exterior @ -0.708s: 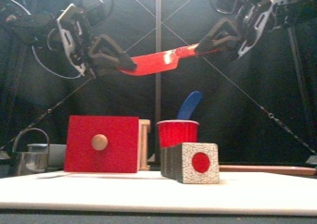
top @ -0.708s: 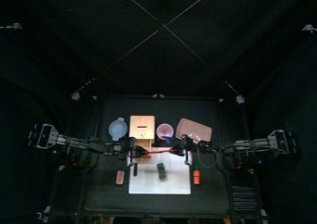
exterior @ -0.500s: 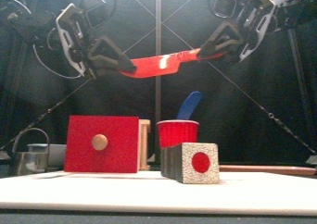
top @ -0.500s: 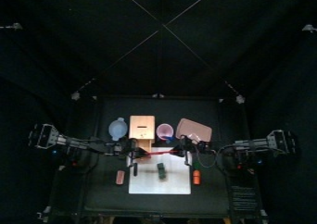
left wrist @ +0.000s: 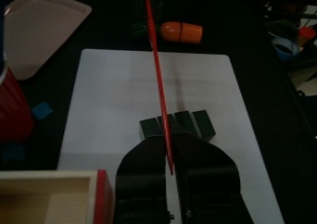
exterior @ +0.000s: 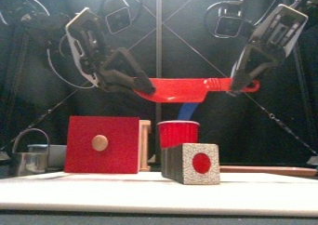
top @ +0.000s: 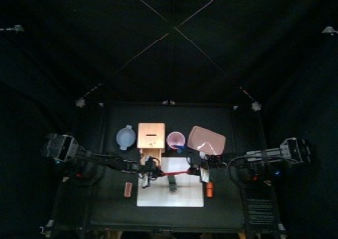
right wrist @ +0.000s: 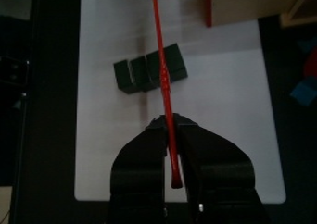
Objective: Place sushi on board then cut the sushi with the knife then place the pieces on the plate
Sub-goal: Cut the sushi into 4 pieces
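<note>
You had both arms up over the middle of the black table, and the long red toy knife hung between them, nearly level, well above everything else. The left gripper was clamped on one end of it, and the right gripper was clamped on the other; each wrist view showed the knife running straight in between that gripper's jaws, edge-on as a thin red line.

Below it, the toy sushi roll of dark green blocks lay on the white cutting board, its white end face with the red centre turned to the front. From both wrist views the knife line crossed right over the roll, but nothing touched it.

The flat pink tray sat behind the board toward the right, with no pieces visible on it. Beside it stood the red cup with the blue toy knife sticking out, then the pale wooden box with its red drawer front. A small orange toy food lay just off the board's right edge.
</note>
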{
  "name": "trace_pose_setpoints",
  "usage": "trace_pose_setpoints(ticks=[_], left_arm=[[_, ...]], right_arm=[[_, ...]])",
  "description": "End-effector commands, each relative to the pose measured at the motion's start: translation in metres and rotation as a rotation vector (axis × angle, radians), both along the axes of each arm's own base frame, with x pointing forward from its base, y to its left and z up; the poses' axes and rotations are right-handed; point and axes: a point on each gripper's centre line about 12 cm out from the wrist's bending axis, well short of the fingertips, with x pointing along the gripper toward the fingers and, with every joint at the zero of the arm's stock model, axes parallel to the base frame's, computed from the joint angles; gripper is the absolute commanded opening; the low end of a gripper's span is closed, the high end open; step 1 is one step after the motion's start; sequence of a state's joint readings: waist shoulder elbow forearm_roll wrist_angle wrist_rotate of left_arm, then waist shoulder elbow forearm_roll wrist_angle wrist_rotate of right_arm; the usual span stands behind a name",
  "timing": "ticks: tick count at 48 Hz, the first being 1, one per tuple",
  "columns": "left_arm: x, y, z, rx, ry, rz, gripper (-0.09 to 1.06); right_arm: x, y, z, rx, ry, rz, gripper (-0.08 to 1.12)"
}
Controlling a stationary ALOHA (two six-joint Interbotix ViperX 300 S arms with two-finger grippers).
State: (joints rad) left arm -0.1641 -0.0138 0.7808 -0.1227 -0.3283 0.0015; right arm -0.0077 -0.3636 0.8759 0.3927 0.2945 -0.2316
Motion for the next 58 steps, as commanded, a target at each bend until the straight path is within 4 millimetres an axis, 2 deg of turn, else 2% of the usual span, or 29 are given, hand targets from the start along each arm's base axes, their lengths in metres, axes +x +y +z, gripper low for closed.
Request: trace_pose_setpoints(ticks=[1, 6, 22, 35, 58], left_arm=[[0.009, -0.020, 0.011, 0.001, -0.039, -0.054, 0.31], [0.011, -0.027, 0.002, 0.005, -0.012, -0.068, 0.31], [0.015, -0.025, -0.025, 0.029, 0.090, -0.071, 0.31], [0.014, -0.017, -0.026, 0.055, 0.127, -0.074, 0.31], [0.015, -0.016, -0.026, 0.059, 0.128, -0.075, 0.31]], right_arm=[[0.005, -0.005, 0.010, -0.028, -0.028, 0.003, 0.41], [0.007, -0.008, 0.007, -0.049, -0.016, 0.007, 0.40], [0.024, -0.012, -0.012, -0.097, 0.067, 0.043, 0.35], [0.037, -0.017, -0.016, -0.126, 0.088, 0.054, 0.33], [0.038, -0.019, -0.022, -0.116, 0.110, 0.044, 0.33]])
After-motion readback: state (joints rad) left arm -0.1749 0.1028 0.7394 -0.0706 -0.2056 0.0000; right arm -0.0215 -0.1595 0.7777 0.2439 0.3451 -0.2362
